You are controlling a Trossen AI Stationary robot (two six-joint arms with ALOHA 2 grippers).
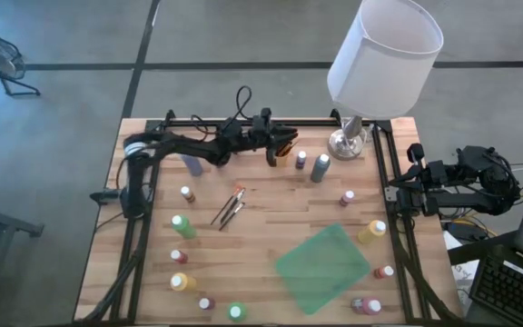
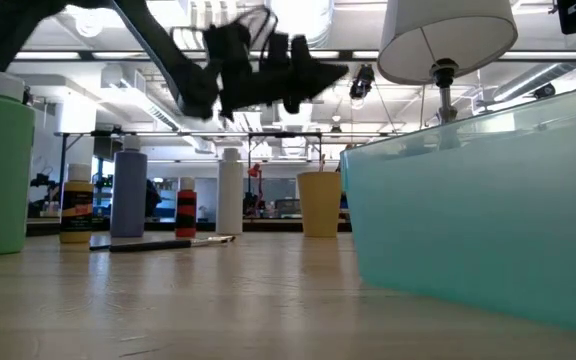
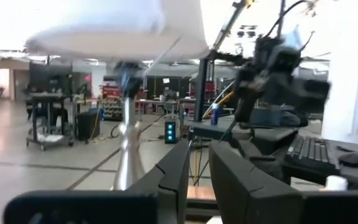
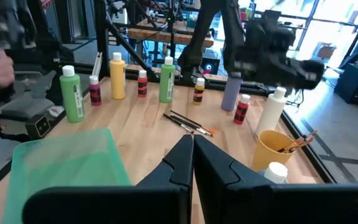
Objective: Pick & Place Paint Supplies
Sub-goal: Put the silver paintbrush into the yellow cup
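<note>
We have the left gripper [image 1: 286,143] raised over the far worktop [image 1: 271,218], jaws a narrow crack apart, empty. The small white-capped paint bottles [image 1: 310,164] stand upright just beside and below it, far nearer this arm than the parked, closed right gripper [image 1: 398,193].

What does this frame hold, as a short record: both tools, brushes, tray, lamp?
left tool: raised above the table's far side, near the lamp, fingers slightly apart, nothing seen held
right tool: parked at the table's right edge, shut, empty
brushes: lying loose on the table, mid-left
green tray: near right, empty
lamp: far right corner
</note>
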